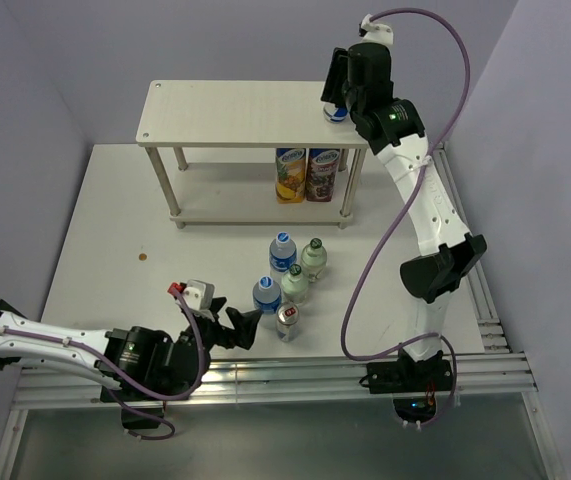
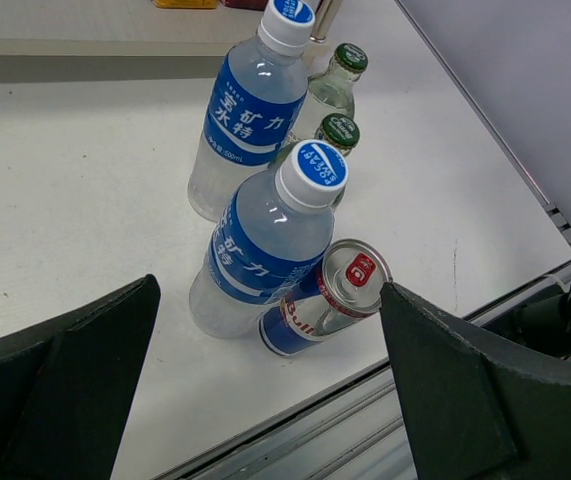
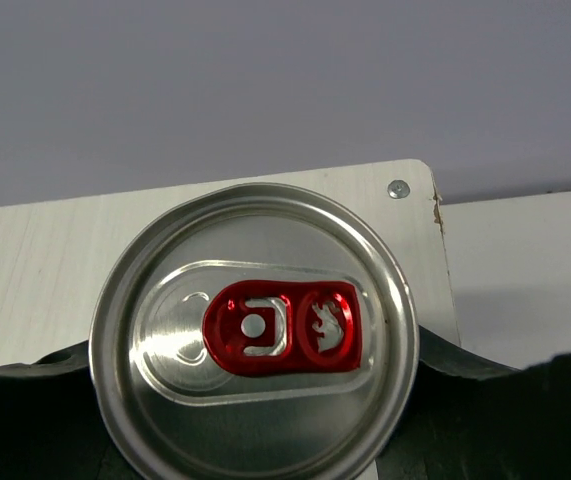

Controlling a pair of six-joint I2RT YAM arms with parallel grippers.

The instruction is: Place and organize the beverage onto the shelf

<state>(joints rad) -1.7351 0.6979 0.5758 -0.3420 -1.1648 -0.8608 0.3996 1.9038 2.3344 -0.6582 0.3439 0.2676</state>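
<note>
1. The right gripper [image 1: 337, 98] is at the upper right of the top view, over the right end of the shelf [image 1: 235, 115]. It is clamped on a red-tabbed can [image 3: 255, 335], with a dark finger pressed to each side of the can.
2. From above, the gripper hides all of that can except a blue-and-silver base. In the right wrist view the lid hides the body, so I cannot tell whether it rests on the board.
3. Behind the lid, the shelf's top-board corner with its screw [image 3: 398, 188] is visible.
4. Two juice cartons [image 1: 306, 174] stand side by side on the lower tier. The upper board covers their tops.
5. The left gripper [image 1: 251, 330] is held above the table [image 1: 105, 230] at lower centre. Its jaws are spread wide and hold nothing, and the left wrist view's bottom edge cuts off both fingers [image 2: 65, 385].
6. Just ahead of the left gripper stands a second can [image 2: 327, 297], touching the near water bottle [image 2: 270, 240].
7. Behind these are the far water bottle [image 2: 250, 110] and two green-capped bottles [image 2: 338, 100], both partly hidden.
8. A small brown spot [image 1: 143, 258] at centre left is too small to identify.
</note>
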